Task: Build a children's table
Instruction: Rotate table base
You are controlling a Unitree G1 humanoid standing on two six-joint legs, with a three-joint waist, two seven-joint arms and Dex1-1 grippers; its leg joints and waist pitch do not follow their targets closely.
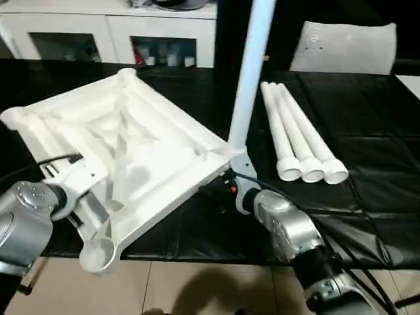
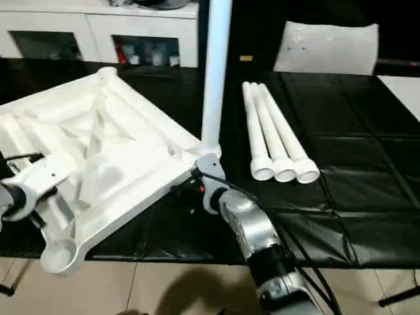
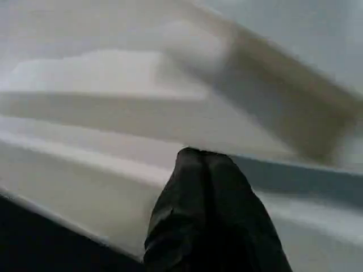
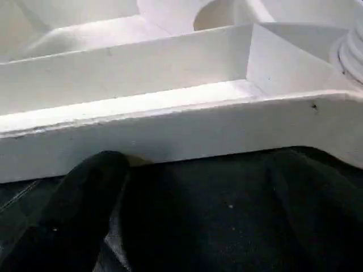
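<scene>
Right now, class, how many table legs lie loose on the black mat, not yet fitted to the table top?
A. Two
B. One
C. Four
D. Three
D: three white legs lie side by side on the black mat, while a fourth leg stands upright in a corner socket of the upturned table top.
</scene>
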